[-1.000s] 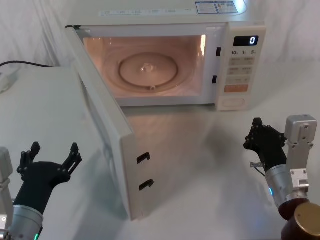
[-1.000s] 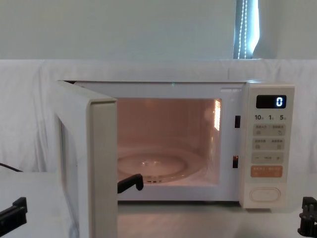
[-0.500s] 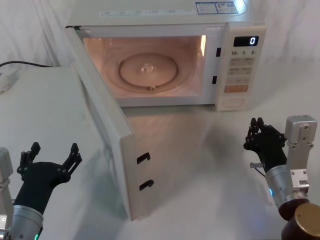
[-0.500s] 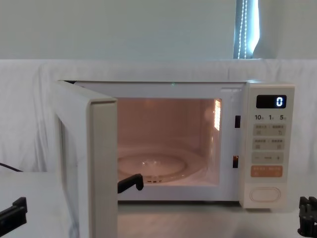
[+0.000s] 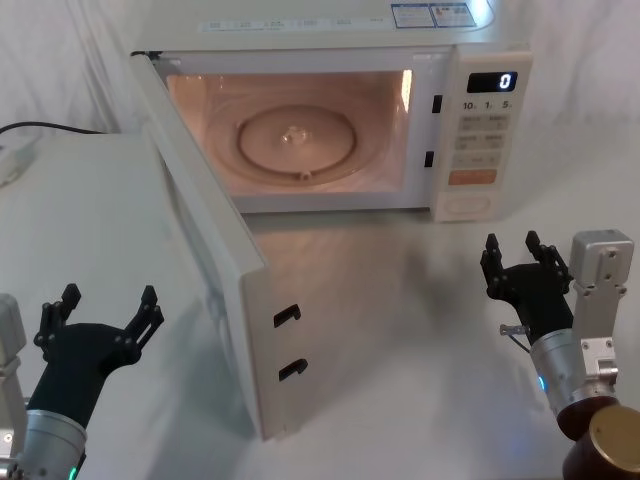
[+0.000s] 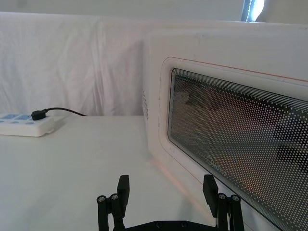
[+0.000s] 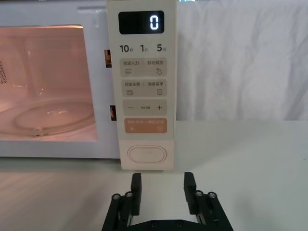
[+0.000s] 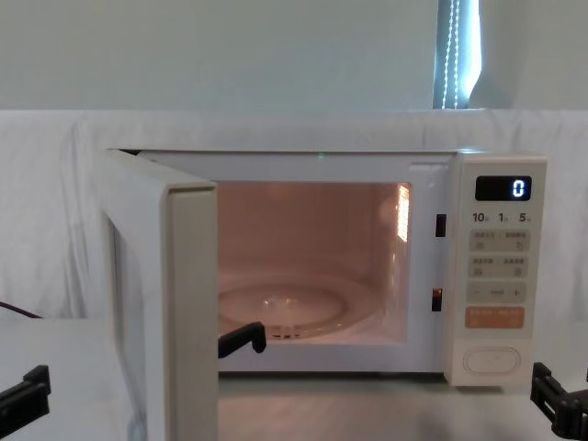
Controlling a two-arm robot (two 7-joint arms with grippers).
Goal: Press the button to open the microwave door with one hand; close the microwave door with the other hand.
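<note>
The microwave door (image 5: 215, 250) stands wide open, swung out towards my left side, with its dark window (image 6: 231, 130) facing my left gripper. That left gripper (image 5: 108, 297) hovers low over the table just outside the door, open and empty (image 6: 166, 180). The large cream oval button (image 7: 147, 154) sits at the bottom of the control panel (image 5: 468, 207). My right gripper (image 5: 512, 248) waits a short way in front of the button, apart from it, fingers open with nothing between them (image 7: 162, 180).
The lit oven cavity holds a glass turntable (image 5: 295, 140). An orange key (image 7: 146, 125) lies just above the button. A white power strip (image 6: 24, 129) with a black cable rests at the far left. White cloth hangs behind the table (image 5: 400, 330).
My right gripper's fingers have spread from shut to open, staying in place before the panel. The left gripper and the door have not moved.
</note>
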